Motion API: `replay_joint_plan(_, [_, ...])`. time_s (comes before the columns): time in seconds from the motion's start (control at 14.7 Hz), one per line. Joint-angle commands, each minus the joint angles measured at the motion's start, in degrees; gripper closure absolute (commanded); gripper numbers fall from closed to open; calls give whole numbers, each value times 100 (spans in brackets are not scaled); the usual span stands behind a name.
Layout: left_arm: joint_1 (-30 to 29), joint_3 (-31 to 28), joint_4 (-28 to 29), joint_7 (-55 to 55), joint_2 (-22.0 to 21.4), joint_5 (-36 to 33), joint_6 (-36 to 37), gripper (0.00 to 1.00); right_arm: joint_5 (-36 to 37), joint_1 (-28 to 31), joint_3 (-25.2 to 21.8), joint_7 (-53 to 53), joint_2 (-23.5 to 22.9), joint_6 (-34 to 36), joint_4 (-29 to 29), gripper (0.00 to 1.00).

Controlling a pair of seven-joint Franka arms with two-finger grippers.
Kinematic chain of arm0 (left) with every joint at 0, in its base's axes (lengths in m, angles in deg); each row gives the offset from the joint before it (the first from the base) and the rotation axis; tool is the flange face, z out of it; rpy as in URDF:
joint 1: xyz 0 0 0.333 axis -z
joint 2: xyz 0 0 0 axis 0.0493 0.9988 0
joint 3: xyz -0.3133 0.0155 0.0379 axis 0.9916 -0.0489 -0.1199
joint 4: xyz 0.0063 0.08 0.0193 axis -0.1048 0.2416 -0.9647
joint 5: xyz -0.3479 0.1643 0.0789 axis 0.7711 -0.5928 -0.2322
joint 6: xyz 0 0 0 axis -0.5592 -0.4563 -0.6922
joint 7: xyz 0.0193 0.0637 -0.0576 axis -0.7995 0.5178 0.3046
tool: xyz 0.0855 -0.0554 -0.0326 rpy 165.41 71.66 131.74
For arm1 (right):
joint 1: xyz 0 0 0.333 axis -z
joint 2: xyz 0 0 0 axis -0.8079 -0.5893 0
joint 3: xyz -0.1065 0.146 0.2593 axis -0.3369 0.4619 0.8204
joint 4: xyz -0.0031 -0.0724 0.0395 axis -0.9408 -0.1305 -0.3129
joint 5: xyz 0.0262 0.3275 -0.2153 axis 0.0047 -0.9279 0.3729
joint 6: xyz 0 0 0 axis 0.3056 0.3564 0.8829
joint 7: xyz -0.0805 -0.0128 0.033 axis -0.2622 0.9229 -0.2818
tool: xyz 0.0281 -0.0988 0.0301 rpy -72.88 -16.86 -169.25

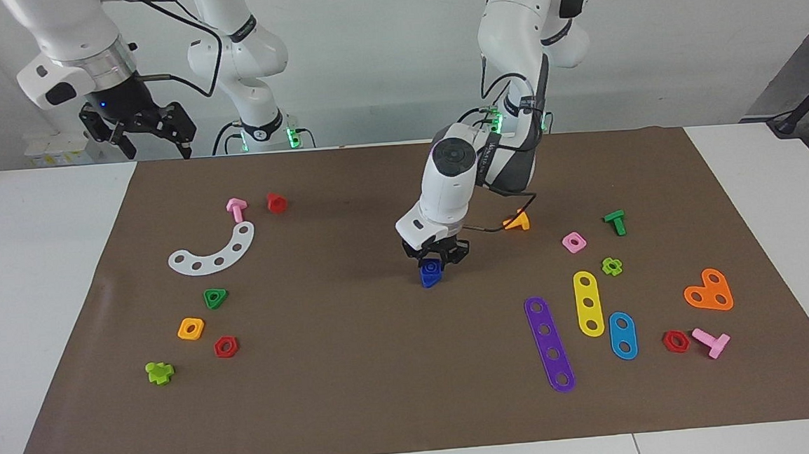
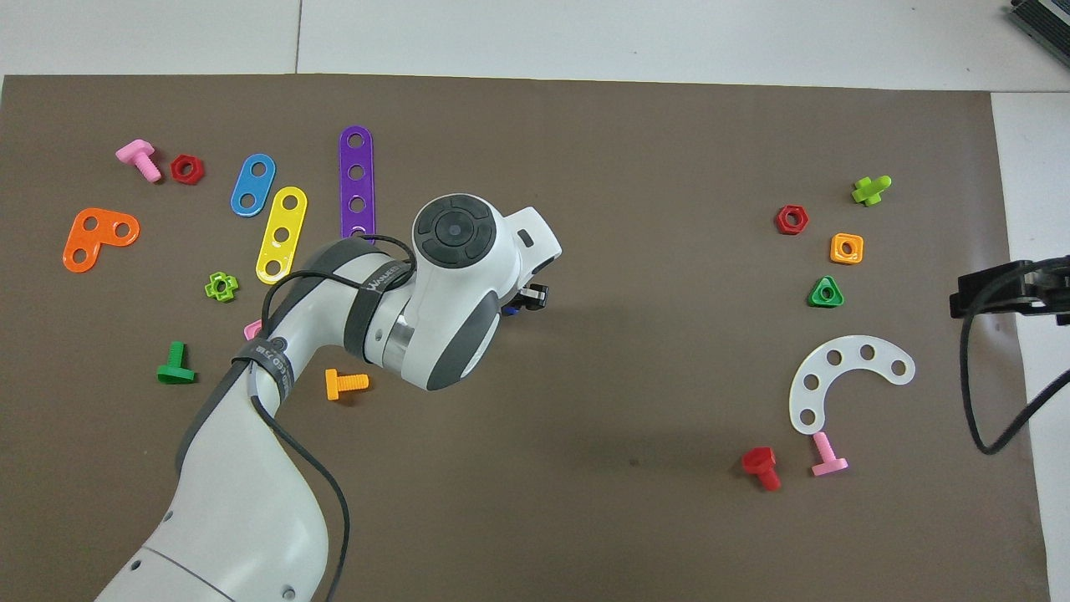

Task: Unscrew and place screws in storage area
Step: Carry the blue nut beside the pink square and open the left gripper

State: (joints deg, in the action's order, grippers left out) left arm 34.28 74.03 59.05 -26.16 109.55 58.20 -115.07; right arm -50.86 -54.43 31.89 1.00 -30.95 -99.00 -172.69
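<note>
**Blue bolt in the left gripper, mid-mat**

Blue plastic shows between the fingertips of the left gripper (image 1: pixel 436 262): we read it as clamped on the bolt (image 1: pixel 432 272), whose triangular head points down toward the brown mat (image 1: pixel 357 370) near the mat's middle. We cannot tell whether the bolt touches the mat.

In the facing view the bolt is plain. In the overhead view the left arm's wrist covers it almost wholly; we see only a sliver of blue beside the gripper's black tip (image 2: pixel 528 298).

The right gripper (image 1: pixel 156 130) hangs high at the right arm's end of the table, jaws spread wide, holding nothing. The overhead view catches only its dark edge (image 2: pixel 1007 288).

Loose parts lie toward both ends of the mat; the orange bolt (image 1: pixel 518 221) lies nearer to the robots than the blue one.
</note>
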Motion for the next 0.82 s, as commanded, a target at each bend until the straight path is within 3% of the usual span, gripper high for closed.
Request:
replay_joint_plan(0.0, [-229, -51, -775, -21, 247, 36, 899, 63, -101, 36, 6, 102, 100, -21, -97, 0])
replay_joint_plan(0.14, [-589, -51, -1014, -30, 230, 299, 1305, 64, -101, 36, 14, 102, 109, -21, -97, 0])
replay_joint_plan(0.34, [-1090, -51, -849, -144, 29, 370, 1403, 64, -101, 36, 6, 102, 100, -29, -97, 0])
replay_joint_plan(0.75, [-1820, -77, 601, -1418, -508, 300, 1132, 61, -101, 36, 14, 102, 100, -21, -97, 0])
